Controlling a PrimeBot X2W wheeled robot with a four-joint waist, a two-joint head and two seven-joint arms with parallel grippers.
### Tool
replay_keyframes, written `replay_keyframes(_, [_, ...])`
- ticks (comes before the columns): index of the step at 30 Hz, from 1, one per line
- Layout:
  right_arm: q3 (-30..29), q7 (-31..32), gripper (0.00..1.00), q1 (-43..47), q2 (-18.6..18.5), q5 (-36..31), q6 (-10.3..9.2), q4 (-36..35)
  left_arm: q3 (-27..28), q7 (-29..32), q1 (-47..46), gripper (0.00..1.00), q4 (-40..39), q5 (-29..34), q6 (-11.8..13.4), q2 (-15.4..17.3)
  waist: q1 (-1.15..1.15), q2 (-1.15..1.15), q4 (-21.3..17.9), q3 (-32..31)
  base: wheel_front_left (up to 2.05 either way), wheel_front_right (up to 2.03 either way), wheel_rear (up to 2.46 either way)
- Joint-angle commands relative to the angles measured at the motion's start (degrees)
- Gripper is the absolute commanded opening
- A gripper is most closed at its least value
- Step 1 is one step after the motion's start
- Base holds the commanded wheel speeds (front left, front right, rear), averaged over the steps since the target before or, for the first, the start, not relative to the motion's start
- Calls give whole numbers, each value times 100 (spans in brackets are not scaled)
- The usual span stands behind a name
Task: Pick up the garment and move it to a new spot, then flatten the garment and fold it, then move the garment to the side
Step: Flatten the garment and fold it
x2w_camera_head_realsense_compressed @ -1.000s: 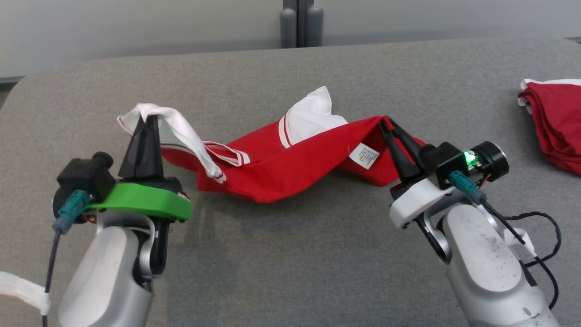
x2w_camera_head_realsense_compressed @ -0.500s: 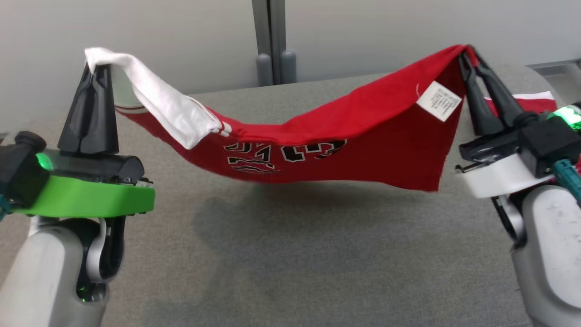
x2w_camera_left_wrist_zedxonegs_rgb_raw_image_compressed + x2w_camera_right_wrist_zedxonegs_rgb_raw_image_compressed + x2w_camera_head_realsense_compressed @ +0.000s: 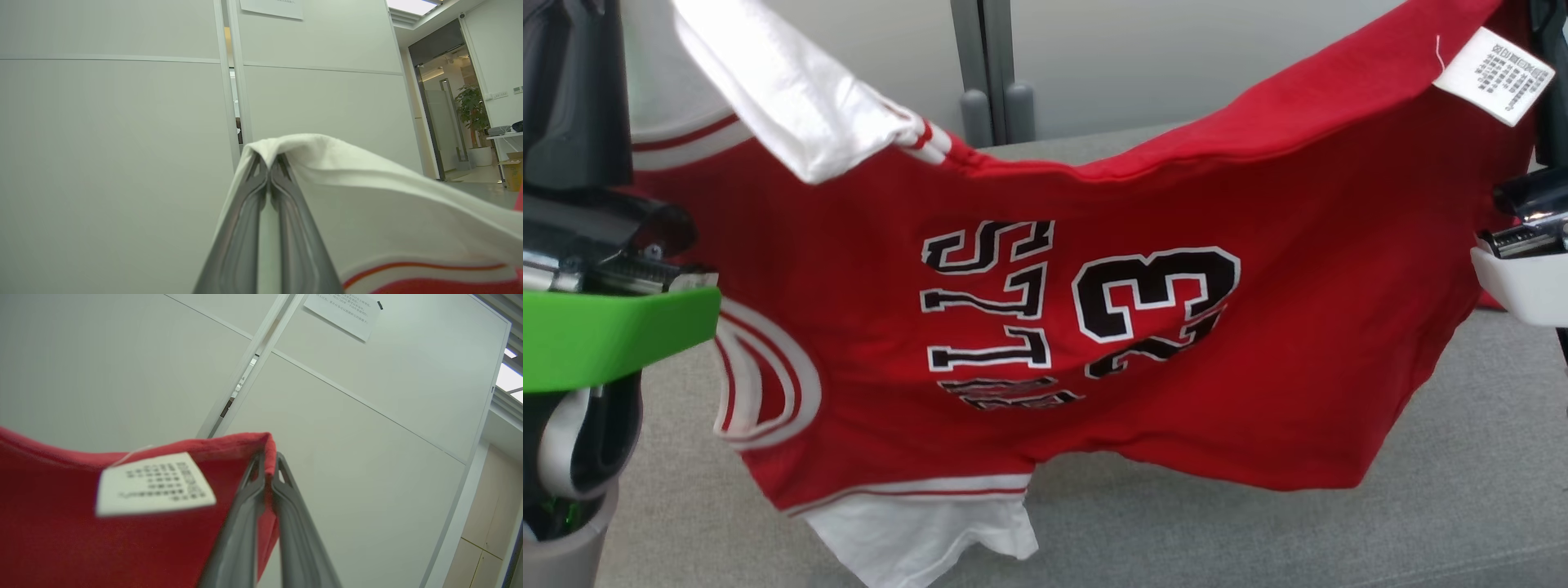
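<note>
- Currently we see the garment (image 3: pixel 1258 343), a red jersey with white sleeves, hanging in the air. It is stretched sideways between both grippers, above the grey padded surface (image 3: pixel 1462 523).
- On the left gripper (image 3: pixel 269 158), the jaws are pressed together on a white fold of the garment. The fold drapes over the fingertips and falls away to the right of the left wrist view.
- On the right gripper (image 3: pixel 269 459), the jaws pinch the red edge of the garment. The cloth runs off to the left of the right wrist view.
- We note a white care label (image 3: pixel 1493 75) on the upper red edge, just beside the right gripper's pinch.
- The black print (image 3: pixel 1156 306), outlined in white, faces the head camera.
- The upper edge sags between the two pinch points.
- One white sleeve (image 3: pixel 792 114) flops over that edge near the left gripper, and the other hangs lowest.
- We cannot tell whether the lowest cloth touches the surface.
- Pale wall panels (image 3: pixel 102 163) stand behind.
</note>
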Motion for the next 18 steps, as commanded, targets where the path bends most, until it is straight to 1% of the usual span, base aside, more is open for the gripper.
replay_keyframes(1, [24, 51, 0, -99, -2, 89, -9, 73, -39, 52, -168, 0, 87, -54, -27, -5, 0, 0, 21, 278, 0, 0, 0])
replay_keyframes(4, [123, 162, 0, -307, -46, 227, -8, 385, -87, 123, -490, 0, 362, -150, -109, -66, 0, 0, 30, 633, 0, 0, 0])
replay_keyframes(6, [236, 197, 0, -623, -98, 281, -9, 728, -91, 137, -745, 0, 652, -301, -161, -159, 0, 0, 29, 909, 0, 0, 0])
replay_keyframes(8, [400, 172, 0, -1011, -195, 226, -8, 1150, -120, 138, -1109, 0, 998, -271, -273, -130, 0, 0, 32, 1178, 0, 0, 0])
replay_keyframes(12, [749, 48, 0, -2255, -285, 123, -9, 2147, -304, 79, -2197, 0, 1882, -68, -553, -189, 0, 0, 81, 1775, 0, 0, 0])
replay_keyframes(14, [887, -61, 0, -2850, -257, 24, -9, 2659, -401, -17, -2758, 0, 2368, 109, -660, -238, 0, 0, 107, 1971, 0, 0, 0])
replay_keyframes(18, [1072, -404, 0, -4224, -172, -319, -9, 3896, -697, -475, -4092, 0, 3654, 545, -840, -563, 0, 0, 271, 2295, 0, 0, 0])
